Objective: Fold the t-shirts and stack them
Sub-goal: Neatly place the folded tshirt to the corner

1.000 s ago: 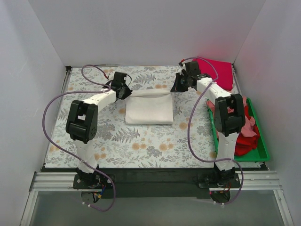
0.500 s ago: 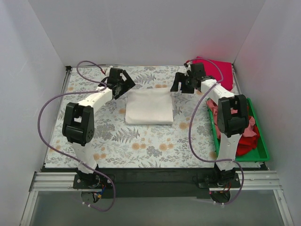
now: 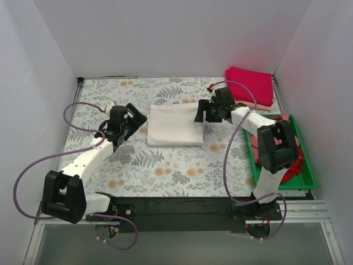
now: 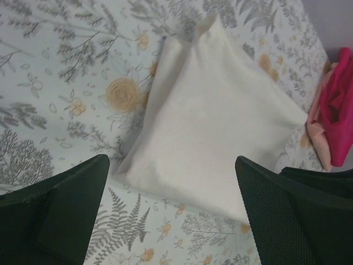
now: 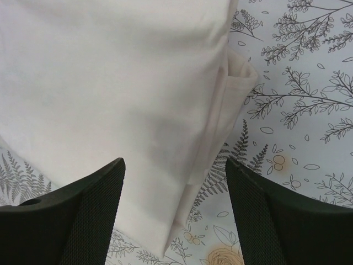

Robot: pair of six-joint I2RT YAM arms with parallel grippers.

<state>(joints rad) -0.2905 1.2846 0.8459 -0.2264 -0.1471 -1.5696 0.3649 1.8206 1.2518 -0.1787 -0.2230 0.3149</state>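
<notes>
While both tools hang empty with jaws spread wide, the cream-white t-shirt (image 3: 175,125) lies folded into a flat rectangle mid-counter on the floral tablecloth (image 3: 165,165). The left tool (image 3: 139,118) is just off its left edge and the right tool (image 3: 201,115) is over its far right corner; neither is gripping anything. The folded magenta t-shirt (image 3: 251,84) sits in the far right corner on top of a pale pink one (image 3: 259,105). More red and pink shirts (image 3: 292,163) are bunched loose in the green tray (image 3: 305,165) at the right.

Handling, as a judgement: the cloth is light, soft and limp, with no stiffness, so the layers will slide and sag if lifted from one point. Best to pinch through all layers at the two far corners or along a folded edge, one tool per side, and keep it low and level. The right wrist view shows a small tucked flap poking out along the right edge, likely to fall open if missed. The print is not visible.

Room: there is bare tablecloth all round the folded shirt, widest on the near and left sides. White walls close in at the back and both sides. The magenta stack is tight to the back right corner, and the tray rim runs just beside the right arm, so the path over to the stack is the cramped one
</notes>
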